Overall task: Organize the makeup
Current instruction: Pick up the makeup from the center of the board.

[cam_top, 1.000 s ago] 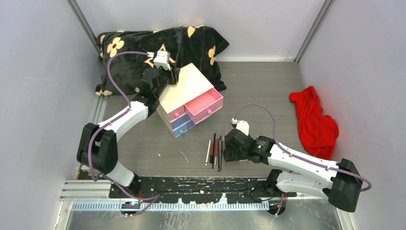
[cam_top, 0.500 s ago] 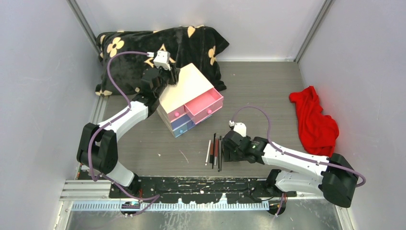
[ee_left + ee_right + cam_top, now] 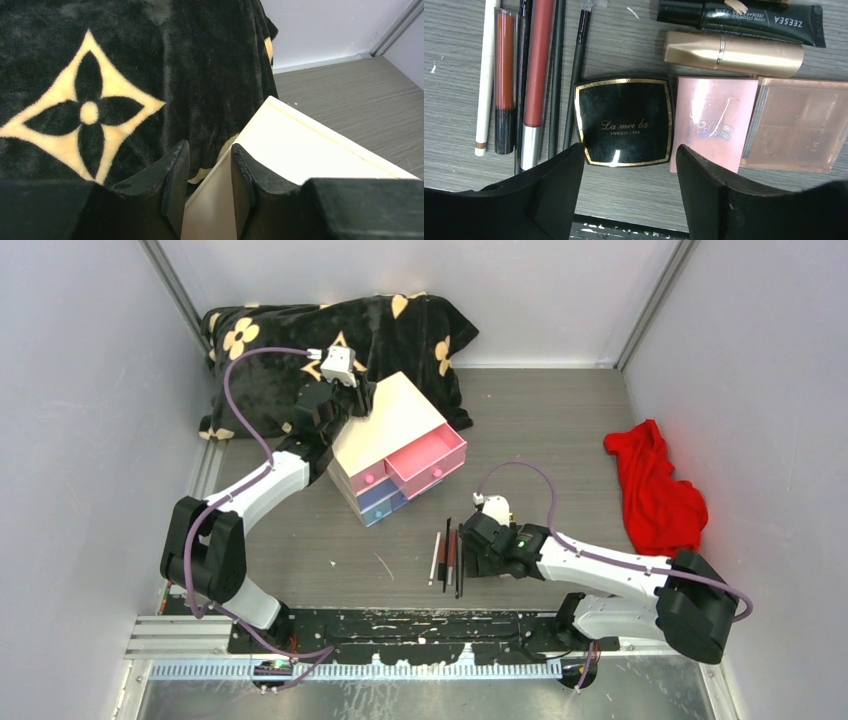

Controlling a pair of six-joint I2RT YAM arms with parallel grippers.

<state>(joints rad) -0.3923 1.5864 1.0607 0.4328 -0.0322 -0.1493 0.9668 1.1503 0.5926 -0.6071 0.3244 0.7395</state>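
The makeup lies in a row on the table in the right wrist view: a white pencil (image 3: 486,75), a red-brown gloss (image 3: 505,80), a red-brown pencil (image 3: 538,75), thin black pencils (image 3: 558,75), a black-gold compact (image 3: 624,121), a pink compact (image 3: 714,122), a pink-brown palette (image 3: 796,125), a gold tube (image 3: 734,53) and a black tube (image 3: 749,17). My right gripper (image 3: 629,155) is open and empty, just above the black-gold compact. In the top view it (image 3: 470,545) hovers beside the pencils (image 3: 448,555). My left gripper (image 3: 207,170) is partly open over the back corner of the cream box (image 3: 310,150).
The cream box (image 3: 395,425) has its upper pink drawer (image 3: 428,455) pulled open. A black blanket with cream flowers (image 3: 330,335) lies behind it. A red cloth (image 3: 655,490) lies at the right. The metal rail (image 3: 400,625) runs along the near edge.
My right gripper has moved a little down, closer over the makeup. The left arm and the box have not moved.
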